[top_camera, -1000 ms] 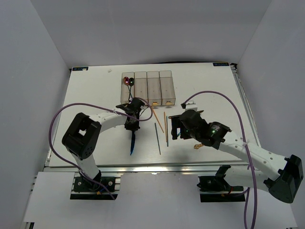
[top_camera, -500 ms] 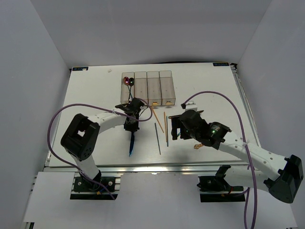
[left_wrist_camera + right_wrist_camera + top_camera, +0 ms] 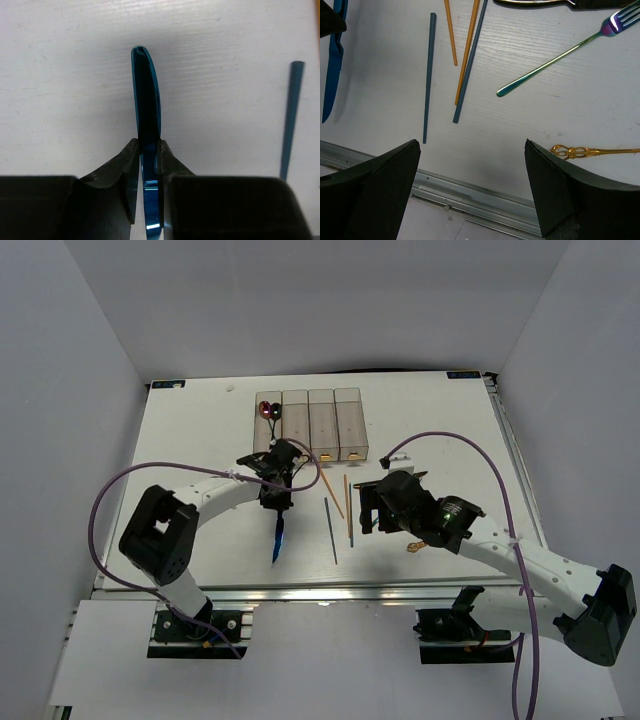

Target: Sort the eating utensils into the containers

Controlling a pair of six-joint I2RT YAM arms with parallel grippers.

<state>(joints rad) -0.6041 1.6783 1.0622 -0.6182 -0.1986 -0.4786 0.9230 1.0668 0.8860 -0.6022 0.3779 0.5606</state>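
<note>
Two spoons (image 3: 268, 409) lie in the leftmost bin (image 3: 263, 436), the left jaws clamp a blue knife (image 3: 146, 95) near the bins (image 3: 322, 420), while chopsticks (image 3: 427, 75) and forks (image 3: 550, 60) wait unsorted under the right jaws, wide apart.

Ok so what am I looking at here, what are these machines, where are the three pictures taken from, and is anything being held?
These are two robot arms bolted at the near edge of a white table. The wide picture looks down from above and behind them. The other two come from a camera on each wrist, so the dark shapes at the bottom are that arm's own fingers. The left tool is shut on a blue knife. The right tool is open, holding nothing, above loose chopsticks, a rainbow fork and a gold handle. At the far side stand four clear bins; the leftmost has two spoons in it.
</note>
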